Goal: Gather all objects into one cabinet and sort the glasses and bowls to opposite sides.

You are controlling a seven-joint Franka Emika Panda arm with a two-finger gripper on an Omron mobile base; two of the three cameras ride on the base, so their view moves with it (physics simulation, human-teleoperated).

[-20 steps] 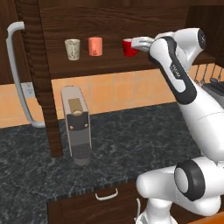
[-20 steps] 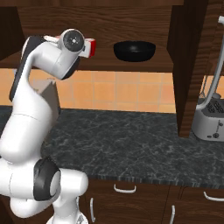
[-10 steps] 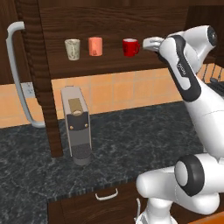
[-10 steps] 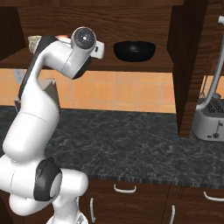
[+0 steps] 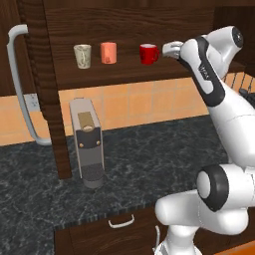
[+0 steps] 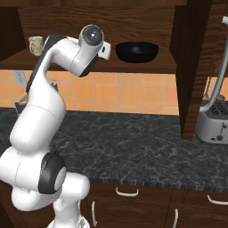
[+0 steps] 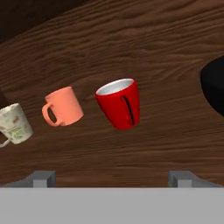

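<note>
On the shelf of the open dark wood cabinet (image 5: pixel 124 72) stand a cream tumbler (image 5: pixel 82 56), a salmon-orange cup (image 5: pixel 108 53) and a red mug (image 5: pixel 148 54) in a row. My gripper (image 5: pixel 172 48) hovers just right of the red mug, open and empty. Further right on the same shelf sits the wide black bowl (image 6: pixel 137 51), beside the gripper (image 6: pixel 105 50). In the hand view the red mug (image 7: pixel 120 104) lies ahead of the gripper (image 7: pixel 111 179), with the salmon cup (image 7: pixel 63 107) and cream tumbler (image 7: pixel 13 124) to its left. The bowl's edge (image 7: pixel 214 87) shows at the right.
The cabinet door (image 5: pixel 42 74) stands open at the left with its long pale handle (image 5: pixel 20 84). A coffee machine (image 5: pixel 87 142) stands on the dark stone counter (image 5: pixel 149 164) below the shelf. A toaster (image 6: pixel 213 122) sits right of the cabinet's side panel (image 6: pixel 187 67).
My hand has drawn back to the right, away from the red mug. The mug stays upright on the shelf, and the other cups and the bowl have not moved.
</note>
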